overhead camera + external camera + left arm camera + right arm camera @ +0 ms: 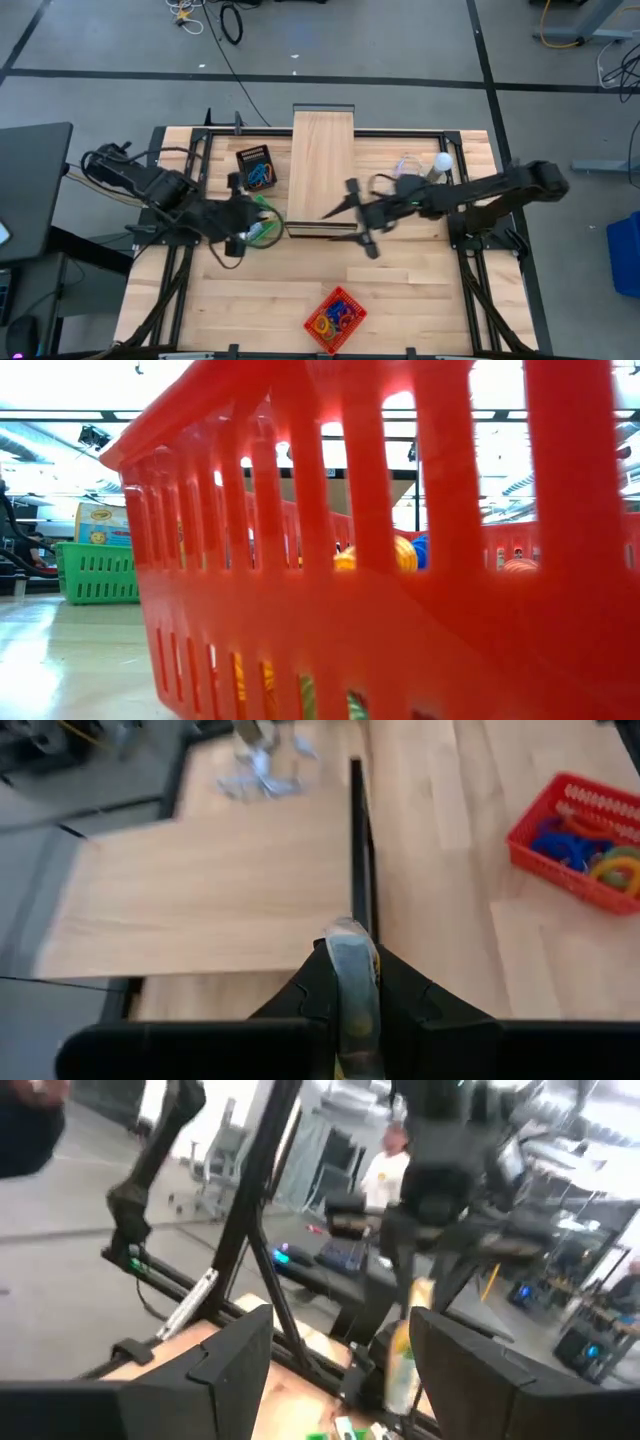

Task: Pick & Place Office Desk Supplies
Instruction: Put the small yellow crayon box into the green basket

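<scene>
— Two arms over the table (200, 310); much room left?
— Plenty of bare wood toward the near edge, save the red basket (335, 320) of coloured loops (338, 314) there.
— Jaws?
— Left gripper (262, 228) beside the long wooden box (322, 170), pinched on a crayon box (352, 988). Right gripper (358, 213) at the wooden box's near end — part open, holding nothing.
— Any writing?
— "Crayola", on a box by the green basket.
</scene>
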